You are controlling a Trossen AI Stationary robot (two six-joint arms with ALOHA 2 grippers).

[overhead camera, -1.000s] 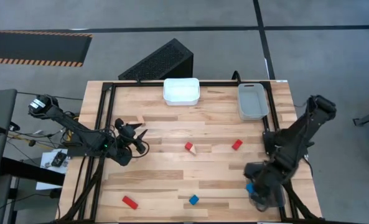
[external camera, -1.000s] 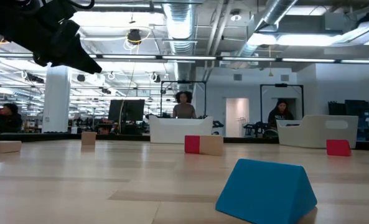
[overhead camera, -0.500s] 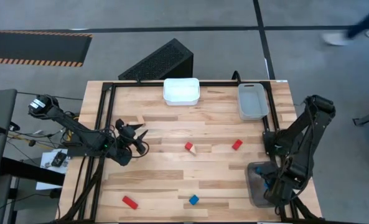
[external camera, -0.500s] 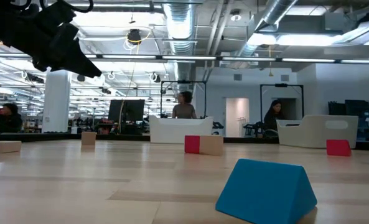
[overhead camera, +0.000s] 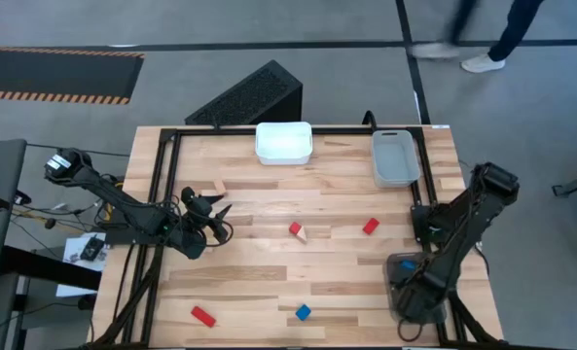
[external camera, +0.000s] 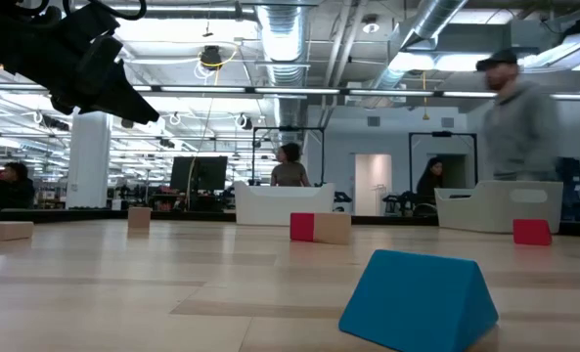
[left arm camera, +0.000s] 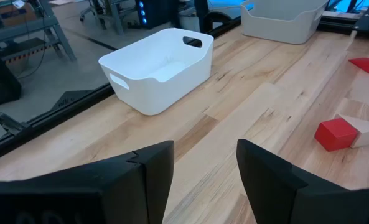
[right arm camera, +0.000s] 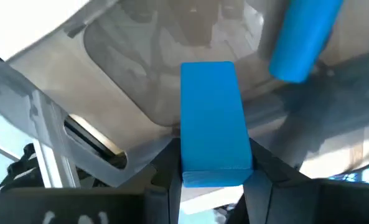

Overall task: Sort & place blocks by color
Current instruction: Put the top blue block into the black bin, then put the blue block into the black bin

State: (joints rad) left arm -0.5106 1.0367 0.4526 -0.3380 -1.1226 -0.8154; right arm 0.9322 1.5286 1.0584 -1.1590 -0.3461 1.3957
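Two arms share the bench (overhead camera: 269,262), and only the right one is at work. The right gripper (right arm camera: 212,177) is clenched on a blue bar (right arm camera: 214,130), which stands up between its fingers; in the high view this gripper sits at the lower right of the frame, over a clear bin (overhead camera: 401,284) at the bench's lower right corner. A blue cylinder (right arm camera: 303,38) already lies inside that bin, so I judge the bar is held here because this is the bin for blue pieces and the drop is about to come.

The left gripper (left arm camera: 203,171) hangs released and empty at the left middle of the high view, looking across at the white bin (overhead camera: 284,142) in the upper middle; it seems to be waiting its turn.

The rest of the blocks lie loose. A red cube (overhead camera: 295,229) touches a pale wood piece (overhead camera: 304,234) near the centre, a second red block (overhead camera: 370,226) lies right of them, a red bar (overhead camera: 203,316) sits at the lower left, and a blue wedge (overhead camera: 303,312) at the lower middle. More pale wood pieces (external camera: 2,231) show at the far left of the low view. A grey bin (overhead camera: 394,157) stands at the upper right, probably kept for another colour.
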